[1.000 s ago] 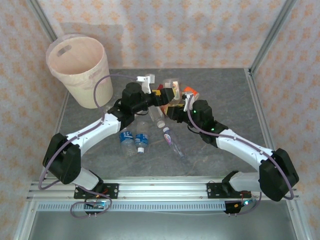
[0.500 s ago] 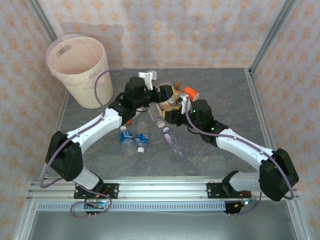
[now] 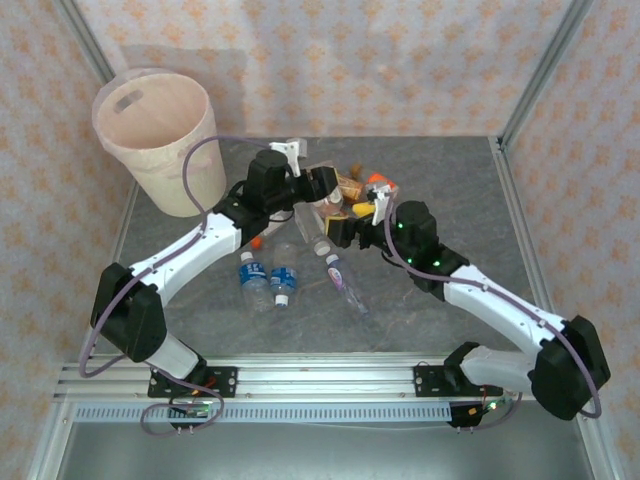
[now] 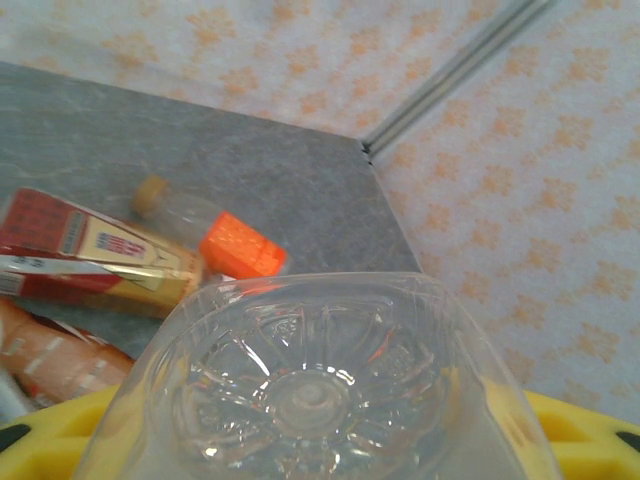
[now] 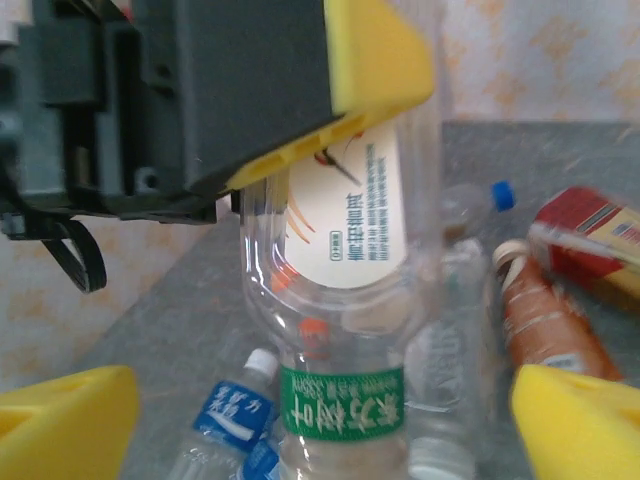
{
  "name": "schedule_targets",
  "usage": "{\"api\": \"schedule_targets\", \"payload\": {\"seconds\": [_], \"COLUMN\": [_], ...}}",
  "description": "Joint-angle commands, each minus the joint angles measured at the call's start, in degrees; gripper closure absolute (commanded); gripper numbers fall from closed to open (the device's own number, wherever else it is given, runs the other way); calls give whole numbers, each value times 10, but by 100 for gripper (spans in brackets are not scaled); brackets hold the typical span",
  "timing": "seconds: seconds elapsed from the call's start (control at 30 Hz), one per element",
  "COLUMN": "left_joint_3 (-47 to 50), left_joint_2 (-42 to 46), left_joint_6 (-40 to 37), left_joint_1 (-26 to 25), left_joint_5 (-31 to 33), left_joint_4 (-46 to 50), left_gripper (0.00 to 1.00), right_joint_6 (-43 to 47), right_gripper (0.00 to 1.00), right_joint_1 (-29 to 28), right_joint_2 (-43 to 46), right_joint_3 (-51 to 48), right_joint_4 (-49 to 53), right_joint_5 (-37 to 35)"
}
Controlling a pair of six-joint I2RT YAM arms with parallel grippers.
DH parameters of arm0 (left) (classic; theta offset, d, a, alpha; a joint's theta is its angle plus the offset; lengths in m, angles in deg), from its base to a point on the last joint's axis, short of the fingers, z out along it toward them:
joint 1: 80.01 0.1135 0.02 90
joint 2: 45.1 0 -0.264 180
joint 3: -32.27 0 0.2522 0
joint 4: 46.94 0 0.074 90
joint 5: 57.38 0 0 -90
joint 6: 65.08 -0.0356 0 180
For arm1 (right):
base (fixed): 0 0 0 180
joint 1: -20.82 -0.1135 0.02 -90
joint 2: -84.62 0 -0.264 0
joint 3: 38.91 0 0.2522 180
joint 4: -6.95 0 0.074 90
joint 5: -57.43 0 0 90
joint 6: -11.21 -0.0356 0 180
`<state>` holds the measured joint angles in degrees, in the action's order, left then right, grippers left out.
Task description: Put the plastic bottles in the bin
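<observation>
Midway over the grey table (image 3: 455, 185) between patterned walls (image 3: 350, 60), left fingers (image 5: 380, 60) pinch a clear bottle (image 5: 340, 330), right fingers (image 5: 60, 420) gape.

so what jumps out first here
The two arms meet in the middle over a heap of bottles, the left jaws clamped on a clear bottle with a green label while the right jaws stand open either side of it. The cream bin stands at the far left corner.
</observation>
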<state>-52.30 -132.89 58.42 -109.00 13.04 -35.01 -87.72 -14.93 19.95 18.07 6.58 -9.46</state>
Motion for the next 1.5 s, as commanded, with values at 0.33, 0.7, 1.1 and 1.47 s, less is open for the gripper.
{"api": "schedule_targets", "payload": {"seconds": [0.33,0.7,1.1,1.47], "left_joint_3": [-18,-14,-97,-171], "left_joint_2": [111,202,190,104], "left_joint_6": [-87,-242,-393,-358], "left_joint_1": [46,59,133,297], "left_joint_5": [230,427,477,442], "left_joint_4": [104,46,-33,-2], "left_gripper": [53,53,53,52], "right_joint_6": [-87,-152,-153,-159], "right_gripper": [1,1,1,1], "right_joint_1": [12,46,47,49], "right_joint_2": [20,6,2,2], "right_joint_3": [-47,-70,-62,-60], "right_joint_4": [22,15,13,10], "right_joint_5": [-353,-361,-338,-317]}}
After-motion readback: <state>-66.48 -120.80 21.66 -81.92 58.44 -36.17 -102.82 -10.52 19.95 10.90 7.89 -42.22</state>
